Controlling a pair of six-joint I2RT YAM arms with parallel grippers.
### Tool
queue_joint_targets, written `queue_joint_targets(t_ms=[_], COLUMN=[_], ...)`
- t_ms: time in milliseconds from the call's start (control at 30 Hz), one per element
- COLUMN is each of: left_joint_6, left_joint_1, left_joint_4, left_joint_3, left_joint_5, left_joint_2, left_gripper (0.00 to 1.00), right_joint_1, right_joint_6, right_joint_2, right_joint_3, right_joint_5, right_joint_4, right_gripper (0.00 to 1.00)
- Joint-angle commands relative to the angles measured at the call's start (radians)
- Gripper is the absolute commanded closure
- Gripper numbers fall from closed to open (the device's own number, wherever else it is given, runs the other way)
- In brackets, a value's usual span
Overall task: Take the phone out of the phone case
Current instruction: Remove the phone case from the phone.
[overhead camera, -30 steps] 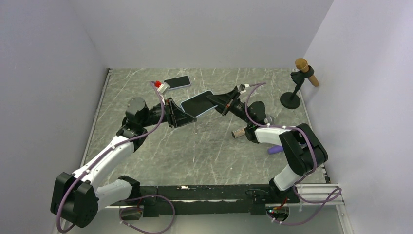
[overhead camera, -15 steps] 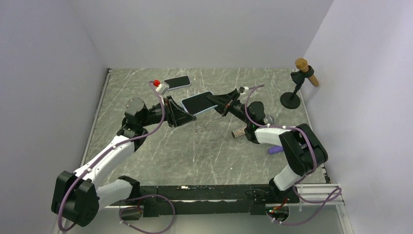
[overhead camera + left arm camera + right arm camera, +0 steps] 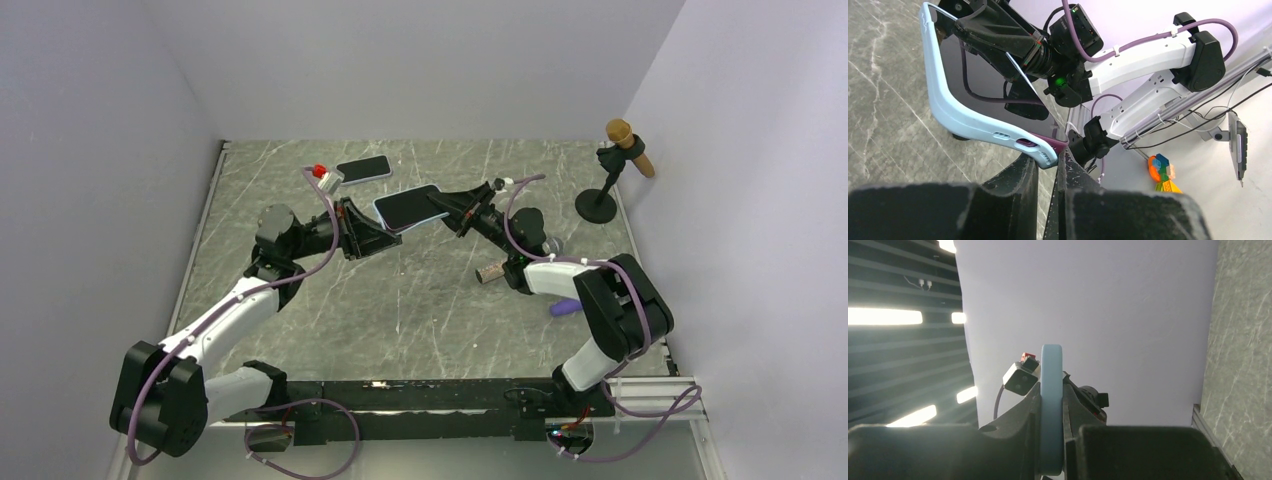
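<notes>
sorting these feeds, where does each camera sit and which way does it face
Top external: above and behind the bases, looking down on the table; both arms show whole, left gripper and right gripper shut on the phone case.
Left wrist: on the left wrist, looking past its own fingers at the case and the right arm.
Right wrist: on the right wrist, tilted up past its own fingers at the case's edge and the wall.
Shared: all three show the case; each wrist view catches the opposite arm.

Marble table (image 3: 420, 310) bears phone (image 3: 363, 168), stand (image 3: 597, 205), cylinder (image 3: 490, 272).
</notes>
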Motion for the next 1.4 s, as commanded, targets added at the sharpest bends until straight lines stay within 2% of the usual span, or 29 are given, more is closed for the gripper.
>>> queue_joint_targets(t_ms=[0,100,233,333,467,567,600,633,733,800,900,1000,1067,1200,1300,1367], left_joint_6=[0.1,0.159,0.134,0.178,0.193,0.216,0.219,0.221,0.213,0.202,0.172,0.148,0.152,0.133,0.093,0.049], left_joint_1=[0.014,0.026,0.076,0.072,0.066,0.06,0.058,0.056,0.054,0.053,0.053,0.053,0.054,0.063,0.063,0.059], left_joint_4=[0.031,-0.17,-0.178,-0.253,-0.271,-0.295,-0.289,-0.276,-0.238,-0.198,-0.124,-0.088,-0.121,-0.14,-0.11,-0.057], left_joint_3=[0.036,0.084,0.074,0.099,0.114,0.131,0.133,0.131,0.118,0.105,0.083,0.077,0.088,0.108,0.133,0.145], left_joint_5=[-0.093,-0.163,-0.189,-0.207,-0.197,-0.187,-0.178,-0.168,-0.142,-0.13,-0.101,-0.084,-0.09,-0.069,-0.002,0.059], left_joint_2=[-0.018,0.014,0.036,0.029,0.039,0.03,0.021,0.011,-0.021,-0.038,-0.055,-0.056,-0.052,-0.007,0.054,0.097], left_gripper=[1.0,1.0,1.0,1.0,1.0,0.98,0.94,0.86,0.52,0.33,0.16,0.1,0.07,0.1,0.14,0.13], right_joint_1=[0.012,0.008,-0.001,-0.012,-0.02,-0.038,-0.048,-0.062,-0.104,-0.132,-0.18,-0.23,-0.264,-0.303,-0.313,-0.313], right_joint_6=[0.066,0.12,0.156,0.159,0.149,0.065,0.022,-0.022,-0.141,-0.19,-0.273,-0.416,-0.524,-0.749,-0.839,-0.889], right_joint_2=[0.027,0.051,0.062,0.06,0.054,0.02,0.001,-0.025,-0.089,-0.124,-0.183,-0.263,-0.312,-0.376,-0.39,-0.377], right_joint_3=[-0.007,-0.025,-0.043,-0.035,-0.006,0.008,0.013,0.016,0.01,0.002,0.0,0.032,0.069,0.181,0.25,0.297], right_joint_5=[-0.094,-0.076,-0.055,-0.056,-0.065,-0.085,-0.096,-0.105,-0.126,-0.135,-0.164,-0.191,-0.218,-0.285,-0.356,-0.417], right_joint_4=[0.129,0.26,0.344,0.354,0.344,0.26,0.218,0.171,0.042,-0.011,-0.113,-0.296,-0.43,-0.726,-0.817,-0.868], right_gripper=[1.0,1.0,1.0,1.0,1.0,1.0,1.0,1.0,1.0,1.0,1.0,1.0,1.0,1.0,1.0,1.0])
